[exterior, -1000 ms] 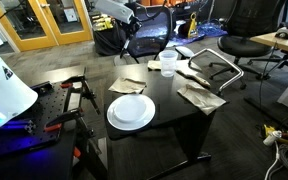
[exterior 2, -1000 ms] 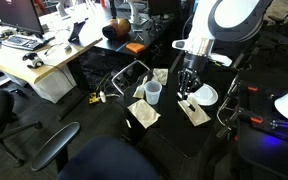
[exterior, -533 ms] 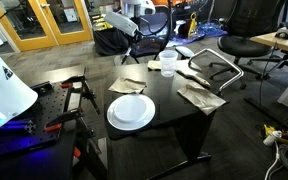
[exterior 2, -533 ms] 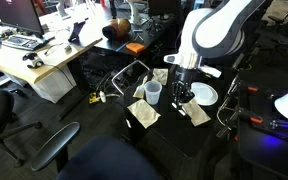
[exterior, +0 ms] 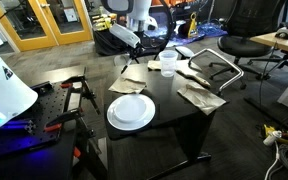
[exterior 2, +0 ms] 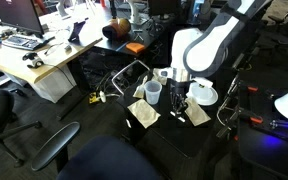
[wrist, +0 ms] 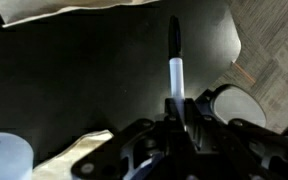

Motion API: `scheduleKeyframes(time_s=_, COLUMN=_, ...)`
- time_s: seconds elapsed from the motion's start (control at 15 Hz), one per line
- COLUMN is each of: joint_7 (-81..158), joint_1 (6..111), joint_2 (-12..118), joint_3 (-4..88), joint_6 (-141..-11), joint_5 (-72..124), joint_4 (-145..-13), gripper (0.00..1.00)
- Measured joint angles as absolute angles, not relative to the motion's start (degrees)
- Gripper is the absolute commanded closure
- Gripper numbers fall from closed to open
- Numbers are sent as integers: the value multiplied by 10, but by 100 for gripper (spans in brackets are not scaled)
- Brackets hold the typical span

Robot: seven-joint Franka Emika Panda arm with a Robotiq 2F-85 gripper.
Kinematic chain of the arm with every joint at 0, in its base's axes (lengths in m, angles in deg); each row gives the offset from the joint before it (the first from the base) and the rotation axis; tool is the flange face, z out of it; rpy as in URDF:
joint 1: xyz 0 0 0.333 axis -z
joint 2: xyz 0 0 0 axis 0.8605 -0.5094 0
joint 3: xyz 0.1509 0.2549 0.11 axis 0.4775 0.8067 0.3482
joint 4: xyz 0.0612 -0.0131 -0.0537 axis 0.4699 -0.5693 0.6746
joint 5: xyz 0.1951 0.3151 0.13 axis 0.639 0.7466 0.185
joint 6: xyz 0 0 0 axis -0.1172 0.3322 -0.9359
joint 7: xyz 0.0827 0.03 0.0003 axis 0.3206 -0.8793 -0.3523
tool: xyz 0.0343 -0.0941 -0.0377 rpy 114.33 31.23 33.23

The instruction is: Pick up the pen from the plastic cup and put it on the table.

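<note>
The pen (wrist: 174, 62) is gripped at one end by the clenched hand (wrist: 178, 110) and is held out of the cup (exterior: 168, 62), above the black bench (exterior: 169, 115), with the hand just beside the cup and near the white plate (exterior: 131, 111).

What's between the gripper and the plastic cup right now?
In the wrist view, a corner of a paper napkin lies on the black table between the gripper holding the pen and the plastic cup.
</note>
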State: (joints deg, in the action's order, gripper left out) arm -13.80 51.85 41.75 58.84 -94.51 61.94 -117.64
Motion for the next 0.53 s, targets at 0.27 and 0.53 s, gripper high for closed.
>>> scheduleKeyframes(time_s=0.27, joint_7=-65, joint_1=528, joint_2=386, joint_3=591, joint_6=-945, joint_5=546, joint_4=-1159, gripper=62)
scheduleKeyframes(time_s=0.53, joint_7=-17, joint_1=546, joint_2=372, joint_3=607, joint_6=-943, joint_5=495, joint_4=-1146, gripper=39)
